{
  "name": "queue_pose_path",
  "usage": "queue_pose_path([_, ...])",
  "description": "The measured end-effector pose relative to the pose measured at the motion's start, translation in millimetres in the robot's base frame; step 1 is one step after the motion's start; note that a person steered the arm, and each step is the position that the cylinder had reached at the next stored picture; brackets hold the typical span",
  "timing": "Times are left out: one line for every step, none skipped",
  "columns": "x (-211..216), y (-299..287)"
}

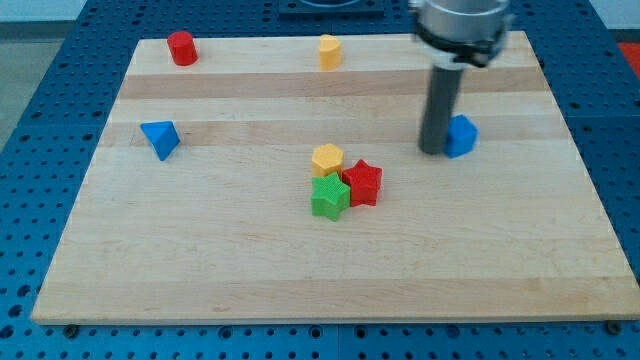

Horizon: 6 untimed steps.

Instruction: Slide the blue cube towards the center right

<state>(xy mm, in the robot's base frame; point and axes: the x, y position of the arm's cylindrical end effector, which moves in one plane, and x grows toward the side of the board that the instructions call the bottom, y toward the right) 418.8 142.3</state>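
The blue cube (462, 136) sits on the wooden board (250, 260) at the view's right, a little above mid-height. My tip (432, 151) stands right against the cube's left side, and the rod hides part of that side.
A blue triangular block (160, 138) lies at the left. A yellow hexagon (327, 159), a red star (363, 183) and a green star (329, 197) cluster at the centre. A red cylinder (181, 48) and a yellow block (329, 51) stand near the top edge.
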Motion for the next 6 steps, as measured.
queue_pose_path([0, 39])
queue_pose_path([-3, 42])
queue_pose_path([-3, 43])
queue_pose_path([-3, 43])
queue_pose_path([-3, 43])
queue_pose_path([-3, 28])
